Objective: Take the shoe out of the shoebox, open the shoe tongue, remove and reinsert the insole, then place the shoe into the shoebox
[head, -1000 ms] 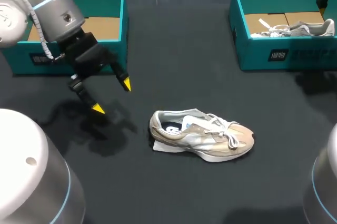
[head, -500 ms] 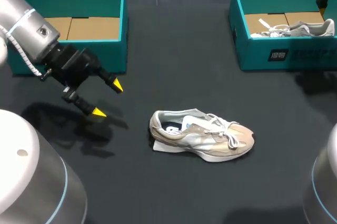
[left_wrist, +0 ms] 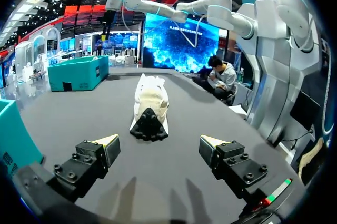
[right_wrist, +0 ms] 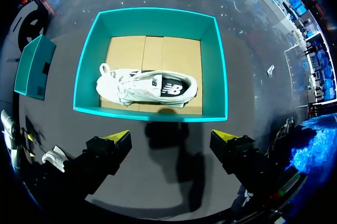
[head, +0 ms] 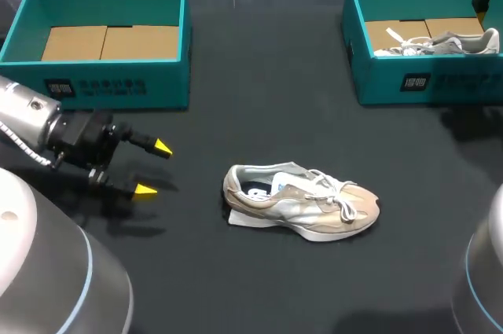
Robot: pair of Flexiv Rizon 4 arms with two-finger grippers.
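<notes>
- Left shoebox [head: 110, 86]: it stands open at your left on the tabletop [head: 259, 106], showing only its cardboard floor. A black label is printed on its front wall, too small to make out.
- Left claw [head: 153, 168]: it hangs low over the tabletop in front of that box. Its fingers are spread apart and hold nothing. It points toward the shoe but is well apart from it. The left wrist view shows the heel of the shoe [left_wrist: 150, 105] ahead of the claw, between the lines of the two fingers.
- Shoe [head: 302, 202]: the beige shoe rests on its sole on the tabletop between the two boxes, toe toward your right.
  - Step one, removal from the box, reads as done.
  - The laces look drawn and the tongue is down. An insole shows inside the collar.
  - I judge that the tongue, the insole cycle and the return to the box remain.
- Right shoebox [head: 424, 82]: it holds a second, pale shoe [right_wrist: 147, 89]. Its front wall carries a similar black label, also illegible.
- Right claw [right_wrist: 171, 142]: it hovers above the near wall of that box, fingers apart and empty.
</notes>
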